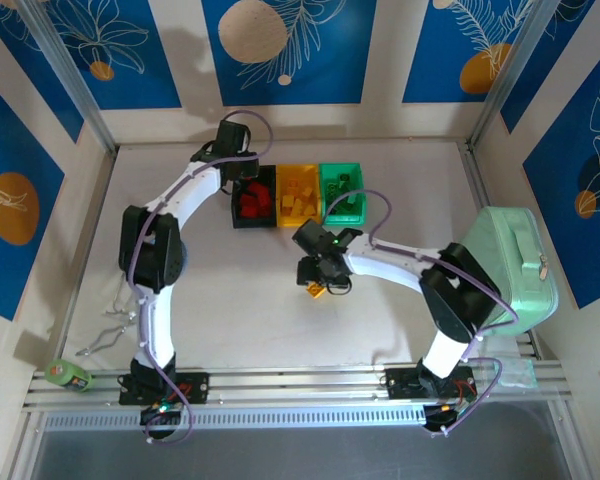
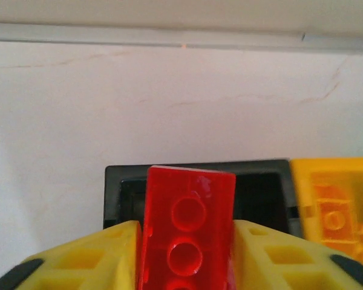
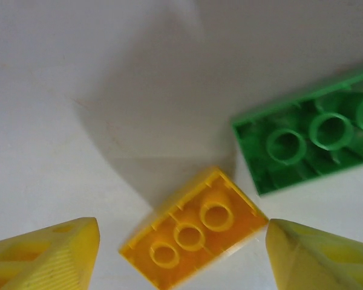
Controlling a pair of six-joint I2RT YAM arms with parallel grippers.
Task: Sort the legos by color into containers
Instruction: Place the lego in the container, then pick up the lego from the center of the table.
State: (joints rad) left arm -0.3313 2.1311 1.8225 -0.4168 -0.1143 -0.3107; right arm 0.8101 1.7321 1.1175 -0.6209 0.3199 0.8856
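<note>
Left pincer (image 2: 186, 254): fingers set against both sides of a red brick (image 2: 187, 229), which looks clamped; I cannot tell whether the grip is loosening.
Red brick position: held upright above the black bin (image 2: 260, 166), which lies at 12 o'clock of the pincer in the left wrist view; the yellow bin (image 2: 333, 181) adjoins at 3 o'clock.
Right pincer (image 3: 183, 248): fingers well apart, nothing held, low over the bench (image 3: 78, 90).
Yellow brick (image 3: 193, 232): flat on the bench between the right fingers, hollow side up as it appears.
Long axis: runs from 8 o'clock to 2 o'clock, skewed against the closing line of the fingers at 9 and 3 o'clock.
Green brick (image 3: 314, 139): at 1 o'clock of the yellow brick, near but apart.
Nearer arm: the right, in my judgement; a wrist turn may be needed to close squarely.
Destination: the yellow bin, at 12 o'clock of the right pincer in the top view.
Markings: no brand, label or writing legible.
</note>
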